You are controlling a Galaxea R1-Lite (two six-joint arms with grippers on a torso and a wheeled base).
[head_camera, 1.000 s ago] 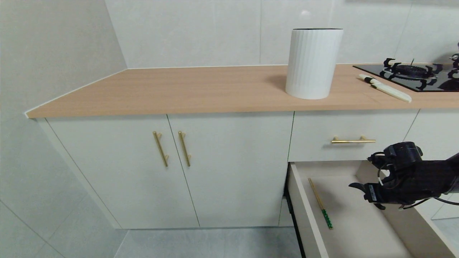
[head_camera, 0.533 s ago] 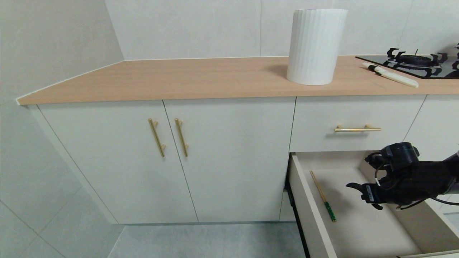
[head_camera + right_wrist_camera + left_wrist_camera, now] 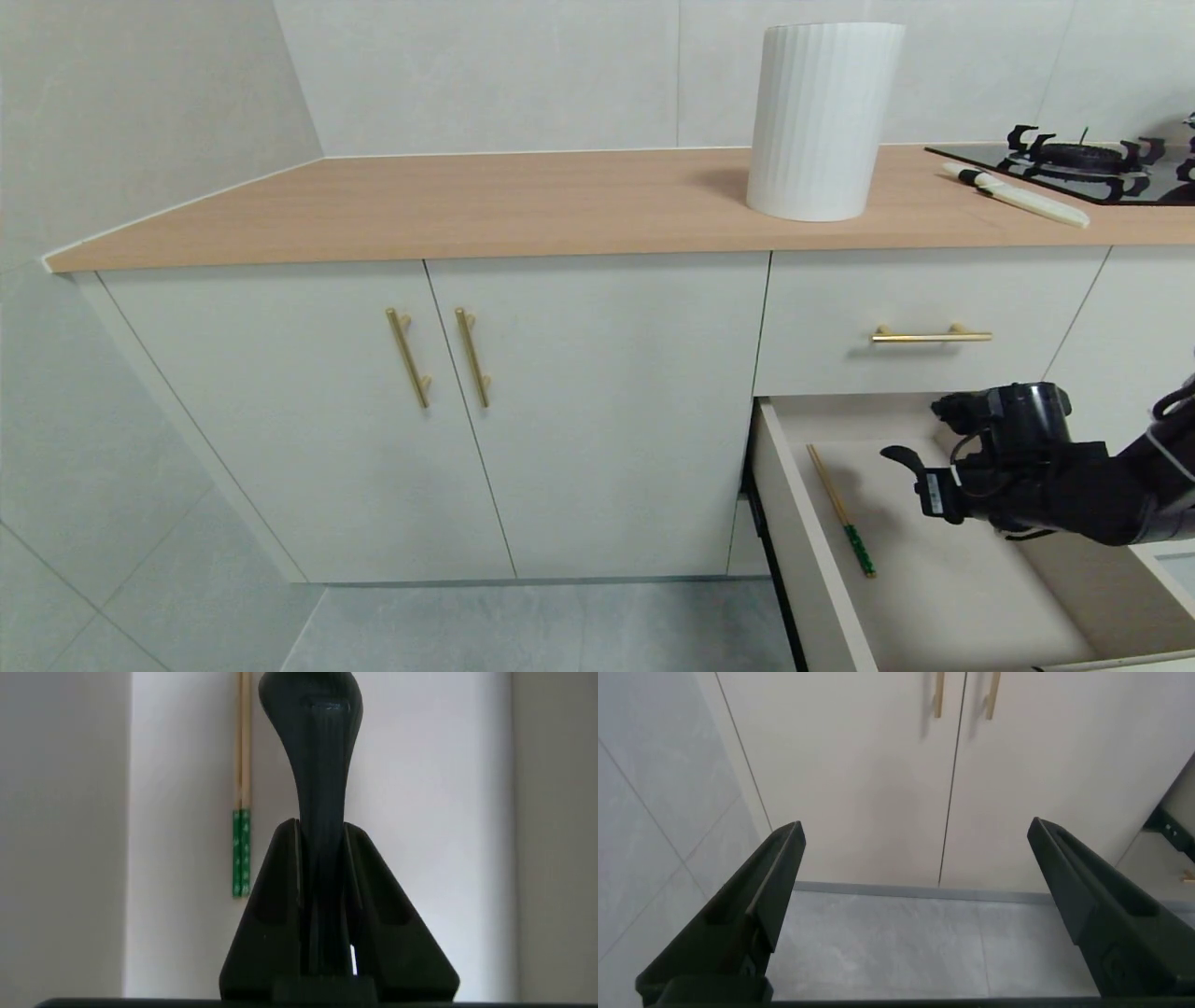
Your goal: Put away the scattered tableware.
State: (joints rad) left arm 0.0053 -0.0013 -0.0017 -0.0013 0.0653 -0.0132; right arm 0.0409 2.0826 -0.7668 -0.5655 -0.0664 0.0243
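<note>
A pair of wooden chopsticks [image 3: 840,511] with green ends lies inside the open drawer [image 3: 801,541], along its left wall. My right gripper [image 3: 898,455] hovers over the drawer's middle, to the right of the chopsticks, closed on a black spoon. In the right wrist view the spoon points past the chopsticks [image 3: 242,784] on the drawer floor. A white-handled knife [image 3: 1018,194] lies on the wooden counter at the right. My left gripper [image 3: 915,859] is open and empty, facing the lower cabinet doors [image 3: 957,765] and the grey floor.
A tall white ribbed container [image 3: 823,121] stands on the counter [image 3: 467,210] above the drawers. A black gas hob [image 3: 1083,159] sits at the far right. A shut drawer with a brass handle [image 3: 931,335] is just above the open one.
The head camera dropped a little early on, then held. My right gripper has since moved slightly left over the drawer. The chopsticks have not moved.
</note>
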